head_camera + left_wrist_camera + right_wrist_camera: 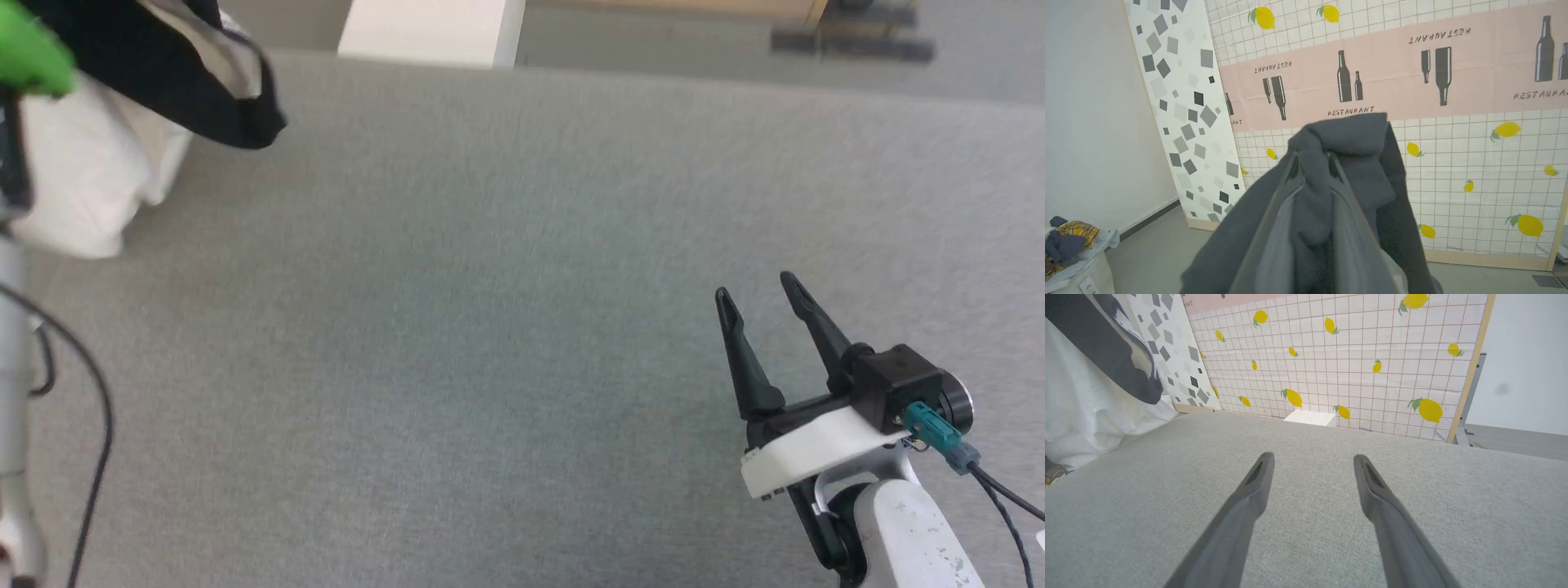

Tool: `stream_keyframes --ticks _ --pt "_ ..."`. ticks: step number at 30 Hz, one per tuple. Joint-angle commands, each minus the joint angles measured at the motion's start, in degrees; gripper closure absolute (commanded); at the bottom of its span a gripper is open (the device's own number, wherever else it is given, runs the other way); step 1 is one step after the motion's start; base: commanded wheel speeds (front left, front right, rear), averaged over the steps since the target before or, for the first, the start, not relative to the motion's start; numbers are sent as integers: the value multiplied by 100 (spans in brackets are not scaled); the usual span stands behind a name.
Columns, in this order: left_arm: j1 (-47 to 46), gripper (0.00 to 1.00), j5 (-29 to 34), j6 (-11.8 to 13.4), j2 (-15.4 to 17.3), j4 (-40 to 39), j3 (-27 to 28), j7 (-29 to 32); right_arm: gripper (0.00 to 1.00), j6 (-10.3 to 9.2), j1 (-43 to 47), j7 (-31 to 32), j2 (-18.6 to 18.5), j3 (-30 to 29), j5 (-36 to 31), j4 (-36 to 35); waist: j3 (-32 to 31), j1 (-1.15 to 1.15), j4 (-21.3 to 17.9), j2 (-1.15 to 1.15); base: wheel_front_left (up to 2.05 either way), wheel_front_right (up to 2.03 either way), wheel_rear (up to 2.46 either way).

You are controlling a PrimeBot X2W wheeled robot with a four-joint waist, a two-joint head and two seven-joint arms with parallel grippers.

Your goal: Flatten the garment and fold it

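The garment [90,171] hangs lifted at the table's far left corner, its white body bunched under a black sleeve [188,90]. In the left wrist view dark cloth of the garment [1347,163] drapes over and between my left gripper [1312,161], whose two fingers stand close together, shut on the fabric. My right gripper [757,287] hovers over the grey table [490,327] at the lower right, open and holding nothing. The right wrist view shows the right gripper [1312,458] with fingers spread and the garment [1081,396] hanging far to the left.
A white box [433,33] stands past the table's far edge. Behind it is a lemon-print backdrop [1372,355]. A bin of mixed clothes [1069,245] sits on the floor by the wall. A black cable [98,425] loops beside my left arm.
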Motion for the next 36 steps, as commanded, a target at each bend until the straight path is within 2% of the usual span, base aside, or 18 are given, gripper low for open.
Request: stream_keyframes --ticks 1,8,17,23,28,33,34,35,36 --pt "-222 100 79 -106 -138 -74 -140 -38 0 -10 64 -48 3 -15 62 8 -737 1 -362 0 0 0 0" --pt "-689 100 17 -432 -931 -338 -817 39 0 -10 147 -59 4 -28 144 28 -985 1 -960 0 0 0 0" --pt "-487 100 -364 -603 -1929 -466 -1436 258 0 -10 237 -4 4 -23 168 2 -1008 1 -1745 0 0 0 0" --pt "437 100 -554 -630 -2200 170 -1955 834 0 -10 257 26 5 -80 178 -49 -901 1 -2185 0 0 0 0" --pt "1365 100 -591 -574 -2191 1108 -2471 1816 0 -10 270 48 5 -83 186 -91 -772 1 -2427 0 0 0 0" --pt "1946 100 -798 -627 -2227 1734 -2762 2777 0 -10 283 21 5 -139 213 -104 -688 1 -2438 0 0 0 0" --pt "2019 85 -846 -623 -2232 1804 -2784 2938 0 -10 287 16 5 -153 221 -97 -677 1 -2409 0 0 0 0" --pt "2058 50 -873 -621 -2229 1840 -2798 3036 0 -10 287 13 5 -162 228 -92 -669 1 -2381 0 0 0 0" --pt "2087 0 -904 -604 -2228 1851 -2796 3106 0 -10 287 9 5 -179 232 -91 -658 1 -2326 0 0 0 0"
